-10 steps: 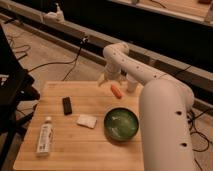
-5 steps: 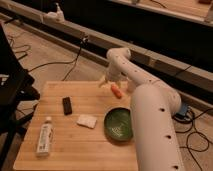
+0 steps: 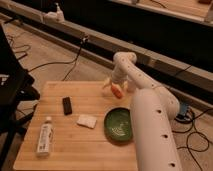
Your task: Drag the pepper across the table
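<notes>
**Camera view.** The white arm reaches from the lower right foreground to the far edge of the square light-wood plank table (image 3: 85,152). The two-finger gripper (image 3: 112,86) sits low at that edge, directly over the small, tapered orange-red pepper (image 3: 117,91). The fingers are spread wide and pinch nothing. One pale fingertip (image 3: 106,82) shows just left of the pepper.

**Change over the last second.** The thick foreground arm link has swung leftward and nearer the camera, and the wrist has settled slightly lower. The pepper lies at practically the same spot, near the far edge and right of centre. Judgement: the drag has not begun, and the gripper is positioned for contact (whether a finger already touches the pepper cannot be determined).

**Hidden or unclear.** The second finger is lost behind the wrist and the pepper. The arm link covers the right rim of the round green plate (image 3: 116,125) and the table's right corner. The flat black rectangular object (image 3: 66,105), the white folded pad (image 3: 86,120) and the white bottle (image 3: 44,138) lying on its side cannot be identified further. All three lie well apart from the pepper.
</notes>
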Robot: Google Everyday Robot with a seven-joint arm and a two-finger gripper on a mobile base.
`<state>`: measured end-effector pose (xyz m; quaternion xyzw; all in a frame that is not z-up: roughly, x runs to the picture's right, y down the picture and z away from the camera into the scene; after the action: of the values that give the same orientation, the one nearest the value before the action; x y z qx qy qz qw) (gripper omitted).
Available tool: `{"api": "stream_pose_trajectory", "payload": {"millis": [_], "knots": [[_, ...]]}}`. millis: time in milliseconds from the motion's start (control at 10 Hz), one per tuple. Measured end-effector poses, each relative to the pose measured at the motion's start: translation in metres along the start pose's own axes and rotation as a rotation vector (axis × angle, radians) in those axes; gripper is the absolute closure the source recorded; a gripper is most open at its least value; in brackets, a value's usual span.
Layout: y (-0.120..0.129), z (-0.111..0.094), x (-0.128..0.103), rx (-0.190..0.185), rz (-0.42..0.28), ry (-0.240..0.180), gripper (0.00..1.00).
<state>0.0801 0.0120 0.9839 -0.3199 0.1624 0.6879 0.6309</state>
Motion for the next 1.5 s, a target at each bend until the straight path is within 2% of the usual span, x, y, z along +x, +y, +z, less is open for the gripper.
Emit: {"api": "stream_pose_trajectory", "payload": {"millis": [200,300,500,1000,1100,1300,1500], "knots": [[-0.005,0.009,0.003,0.005,-0.006,0.020,0.20],[-0.006,0.015,0.004,0.010,-0.014,0.031,0.24],[-0.008,0.021,0.005,0.021,-0.029,0.048,0.47],[-0.003,0.025,0.004,0.027,-0.063,0.057,0.94],[0.002,0.025,0.004,0.031,-0.079,0.058,0.99],[0.018,0.021,0.002,0.030,-0.116,0.054,1.00],[0.038,0.019,0.000,0.010,-0.148,0.044,1.00]]}}
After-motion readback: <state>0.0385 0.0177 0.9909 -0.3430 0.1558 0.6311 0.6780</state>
